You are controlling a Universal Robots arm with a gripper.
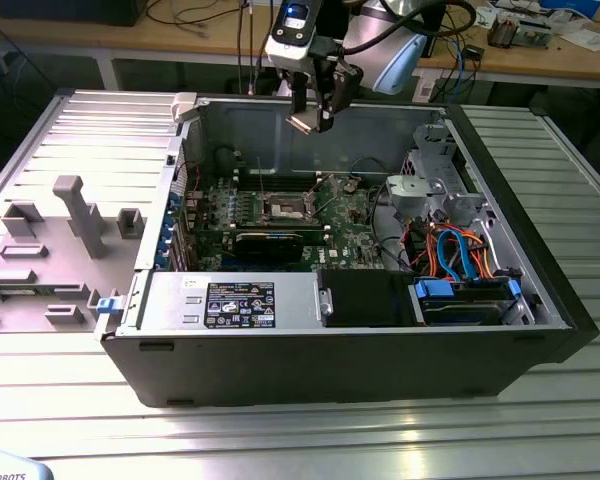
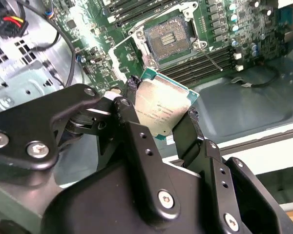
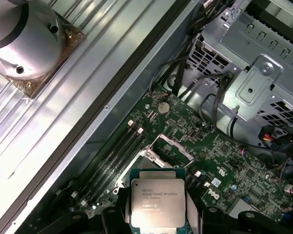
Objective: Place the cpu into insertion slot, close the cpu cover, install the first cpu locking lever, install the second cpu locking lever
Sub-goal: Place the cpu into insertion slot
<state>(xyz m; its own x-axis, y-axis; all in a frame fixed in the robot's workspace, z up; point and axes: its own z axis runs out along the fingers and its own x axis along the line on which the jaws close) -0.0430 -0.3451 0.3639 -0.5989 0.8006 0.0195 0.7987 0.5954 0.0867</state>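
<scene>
Cpu: the small, flat, square chip with a dull grey metal face (image 2: 162,111) is pinched by two opposite edges, its face turned up toward both wrist views.
End effector: the black two-fingered end effector (image 1: 315,112) is clenched on the chip. In the exterior view it hangs high over the open case, close to the rear wall.
Insertion slot: the small square dark-centred socket with a silver rim (image 2: 168,38) lies bare on the green motherboard (image 1: 350,235), with nothing seated in it.
Bearing: the slot lies well below the held chip and, in the exterior view, somewhat to the exterior view's left and nearer the camera. The two are well apart.
Alignment: the chip has no marked long axis. In the second wrist view its edges look turned against the socket's edges, so it is judged not yet squared up.
Cpu cover: the square silver metal frame (image 3: 172,144) appears swung open beside the socket.
Setting: the black open computer case (image 1: 360,365) lies on a ribbed metal bench (image 1: 310,440).
</scene>
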